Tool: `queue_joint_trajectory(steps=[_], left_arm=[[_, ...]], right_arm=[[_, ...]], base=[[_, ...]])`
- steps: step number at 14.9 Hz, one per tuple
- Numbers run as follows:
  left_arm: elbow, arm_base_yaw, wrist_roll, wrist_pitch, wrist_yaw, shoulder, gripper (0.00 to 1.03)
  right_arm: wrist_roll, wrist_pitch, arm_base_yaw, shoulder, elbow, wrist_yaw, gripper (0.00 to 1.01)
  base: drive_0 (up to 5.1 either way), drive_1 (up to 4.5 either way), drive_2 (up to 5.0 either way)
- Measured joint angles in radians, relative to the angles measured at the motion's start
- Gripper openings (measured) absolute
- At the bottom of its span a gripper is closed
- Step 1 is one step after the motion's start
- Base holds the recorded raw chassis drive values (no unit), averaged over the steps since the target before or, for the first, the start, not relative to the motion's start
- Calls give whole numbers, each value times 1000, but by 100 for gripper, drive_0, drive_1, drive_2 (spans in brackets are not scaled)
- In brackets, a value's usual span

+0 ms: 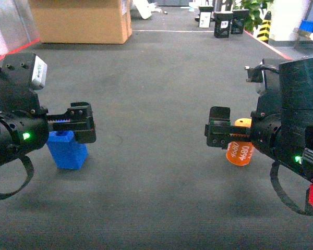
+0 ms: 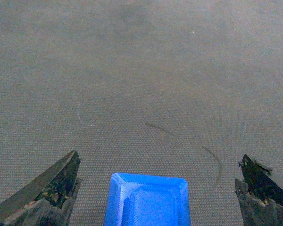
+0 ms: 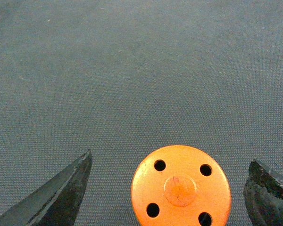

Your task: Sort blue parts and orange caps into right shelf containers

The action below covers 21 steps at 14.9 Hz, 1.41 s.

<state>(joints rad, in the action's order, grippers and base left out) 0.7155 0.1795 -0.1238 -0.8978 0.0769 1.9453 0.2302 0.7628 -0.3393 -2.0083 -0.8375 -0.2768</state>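
Ahead of both grippers stretches bare grey carpet, with a cardboard box (image 1: pixel 81 21) far beyond. Below the left gripper (image 2: pixel 158 188), between its wide-spread fingers and untouched, sits a blue part (image 2: pixel 147 200). Under the right gripper (image 3: pixel 172 188), equally spread, stands an orange cap (image 3: pixel 181 187), clear of both fingers. Both arms reach inward, level.

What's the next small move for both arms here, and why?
Probably lower both grippers. The left wrist view shows the blue part centred between open fingers; the right wrist view shows the orange cap likewise between open fingers. Neither looks gripped yet, and no crate is clearly in view.
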Motion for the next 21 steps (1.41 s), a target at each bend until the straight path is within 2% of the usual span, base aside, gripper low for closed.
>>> queue_joint_trajectory(steps=[7,11,13,14,18,19,20,21], left_arm=[[13,-6,0,-5,-10,77,98],[35,-13,6,-2,7,139,98],[53,-18,23,-7,36,180,98],[57,-18,21,-11,39,184,93],[57,-19,22,-17,44,185,64],[48,-19,22,-35,43,185,47],[-4,-19,21,-84,51,162,44],[-31,-19,22,-106,54,137,44]], right_arm=[[11,8,0,-45,-1,5,98],[14,8,0,-93,-1,5,98],[8,37,-1,-120,-10,-30,98],[-4,48,-1,-131,-11,-48,80],[-50,86,-2,-134,-11,-53,50],[-71,119,-2,-135,-4,-61,45],[-101,179,-1,-115,48,-75,45],[-107,205,-1,-89,76,-79,45]], base=[[0,0,0],[0,0,0],[0,0,0],[0,0,0],[0,0,0],[0,0,0],[0,0,0],[0,0,0]])
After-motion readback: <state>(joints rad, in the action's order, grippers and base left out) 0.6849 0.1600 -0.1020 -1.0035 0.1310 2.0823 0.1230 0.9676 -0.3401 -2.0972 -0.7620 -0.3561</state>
